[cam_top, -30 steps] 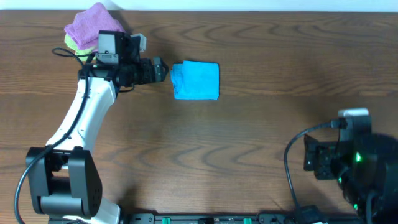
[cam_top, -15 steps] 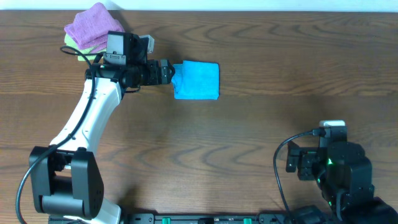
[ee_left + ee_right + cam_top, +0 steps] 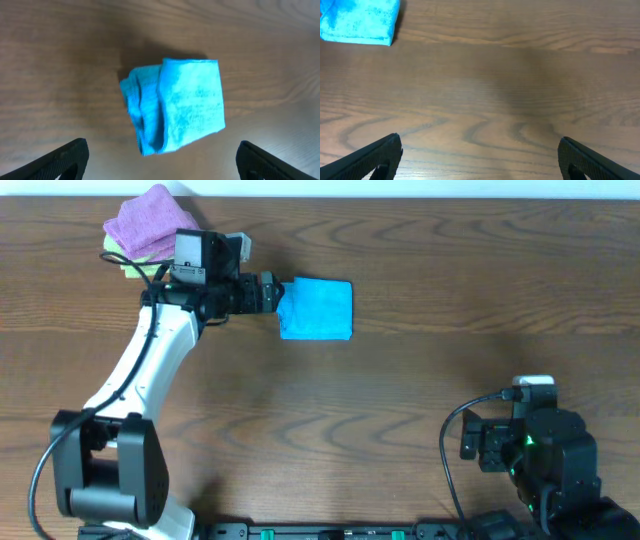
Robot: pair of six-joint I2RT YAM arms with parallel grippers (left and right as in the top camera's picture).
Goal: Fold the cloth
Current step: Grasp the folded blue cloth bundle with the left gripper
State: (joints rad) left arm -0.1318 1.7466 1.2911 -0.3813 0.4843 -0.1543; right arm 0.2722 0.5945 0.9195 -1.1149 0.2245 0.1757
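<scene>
The sky-blue cloth (image 3: 316, 309) lies folded into a small rectangle on the wooden table, upper middle of the overhead view. It also shows in the left wrist view (image 3: 175, 105), with a bunched fold on its left side, and at the top left corner of the right wrist view (image 3: 360, 20). My left gripper (image 3: 270, 292) is open and empty, right at the cloth's left edge; its fingers (image 3: 160, 162) frame the cloth's near end. My right gripper (image 3: 480, 157) is open and empty over bare wood, at the table's lower right (image 3: 480, 448).
A purple folded cloth (image 3: 150, 220) sits on a light-green folded cloth (image 3: 118, 250) at the table's back left, behind my left arm. Cables run by the right arm's base at the front edge.
My left gripper moved slightly further right at the blue cloth's left edge. My right gripper lowered near the front edge, then held still.
</scene>
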